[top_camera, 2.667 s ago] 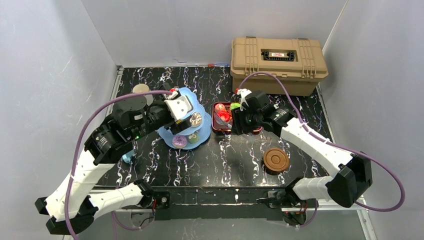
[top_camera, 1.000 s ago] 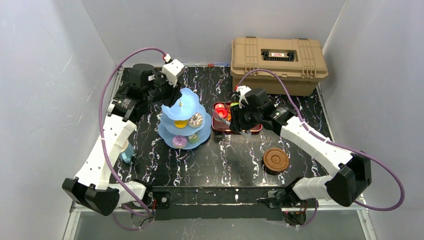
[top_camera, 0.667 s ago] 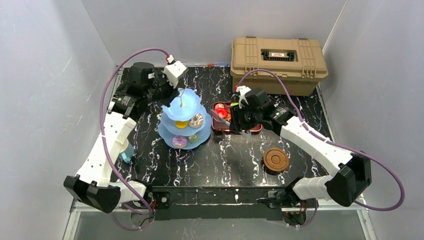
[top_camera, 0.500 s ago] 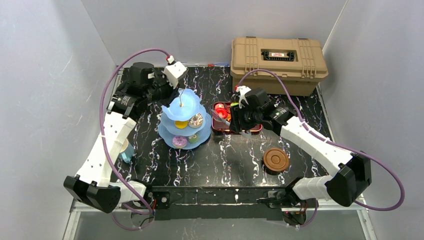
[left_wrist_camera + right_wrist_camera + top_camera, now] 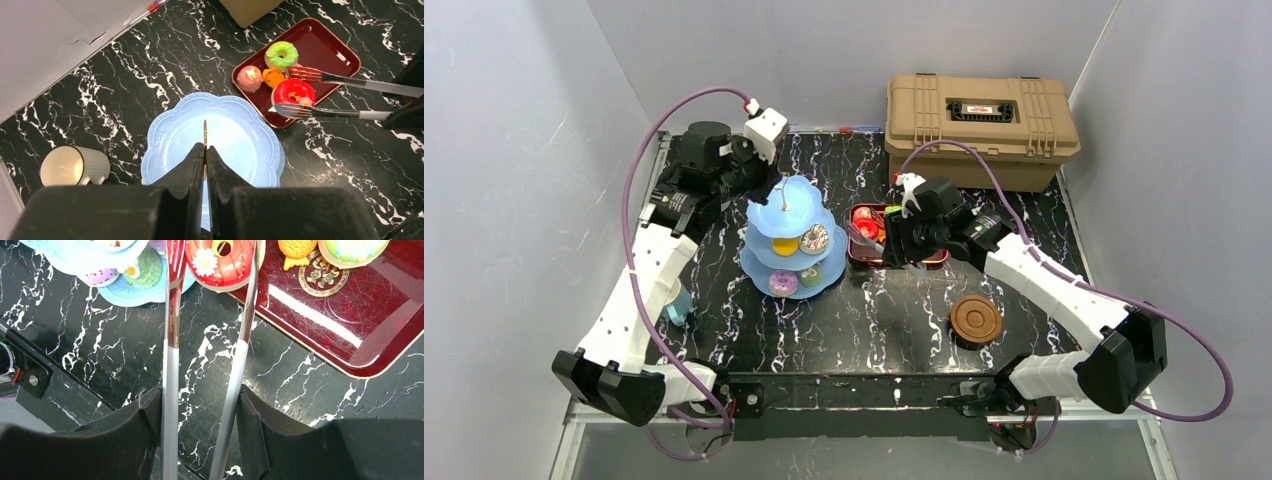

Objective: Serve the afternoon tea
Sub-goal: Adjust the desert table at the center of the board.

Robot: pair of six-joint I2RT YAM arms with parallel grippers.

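**Overhead view.** A light blue three-tier scalloped plastic stand (image 5: 789, 262) is shown left of centre on the black, white-veined marble table (image 5: 874, 310). Small toy cakes are carried on its lower tiers: a yellow piece (image 5: 786, 246) and a chocolate-iced donut (image 5: 816, 238) on the middle tier, a purple donut (image 5: 782, 282) and a green piece (image 5: 811, 275) on the bottom tier. A white-and-teal cup (image 5: 676, 310), partly hidden by the left arm, is seen at the left edge of the table. Brown round saucers (image 5: 976, 320) are stacked at the lower right of centre. A tan plastic case (image 5: 979, 125) occupies the upper right.

**Left wrist view.** The left gripper (image 5: 205, 150) is seen clenched on the thin brass-coloured rod (image 5: 204, 131) that rises from the middle of the bare top tier. A silvery-beige handled cup (image 5: 75, 166) is shown at the lower left, apart from the stand. A green-iced donut (image 5: 281, 54), a pink cake (image 5: 249, 78) and a small orange piece (image 5: 272, 76) lie in the dark red rectangular tray (image 5: 340, 55) at the upper right.

**Right wrist view.** Silver metal tongs (image 5: 171, 360) are grasped by the right gripper (image 5: 200, 410), their two arms squeezed partway together. A red iced donut with a white daisy (image 5: 215, 260), at the tray's edge, is flanked by the tines. Whether it is actually pinched cannot be told.
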